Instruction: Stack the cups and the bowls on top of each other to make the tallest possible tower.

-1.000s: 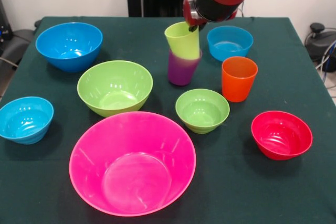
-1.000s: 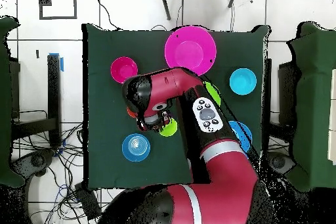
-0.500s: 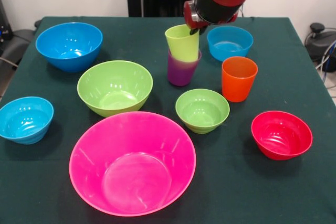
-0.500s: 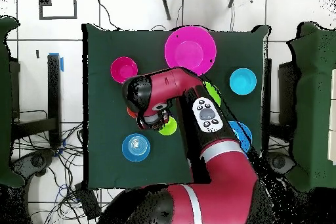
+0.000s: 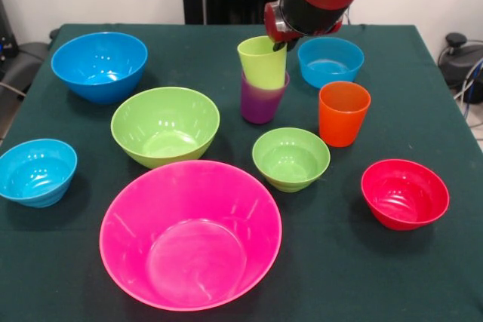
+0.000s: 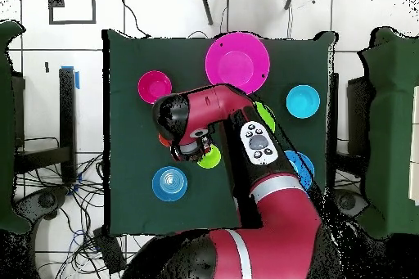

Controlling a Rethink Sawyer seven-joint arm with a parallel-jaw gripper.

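Observation:
A lime green cup [image 5: 263, 62] sits nested in the purple cup [image 5: 261, 102] at the table's middle back, leaning slightly. My gripper [image 5: 279, 41] hangs at the green cup's right rim, and its state is hidden under the wrist. The orange cup [image 5: 343, 113] stands to the right. Spread apart on the cloth are the huge pink bowl [image 5: 191, 235], large green bowl [image 5: 165, 124], large blue bowl [image 5: 99, 65], small green bowl [image 5: 290, 157], red bowl [image 5: 404, 192] and two small light-blue bowls [image 5: 36, 171] [image 5: 330, 60]. In the overhead view the arm [image 6: 214, 112] covers the cups, leaving only a bit of the green cup [image 6: 210, 159] and a sliver of the orange cup in sight.
A dark green cloth [image 5: 423, 277] covers the table. The overhead view shows the pink bowl [image 6: 236, 61], the red bowl [image 6: 154, 86] and the light-blue bowls [image 6: 303, 101] [image 6: 168, 183] around the arm. Chairs and cables stand off the table's sides.
The green cup is still tilted in the purple cup. The gripper has shifted only a little at its rim.

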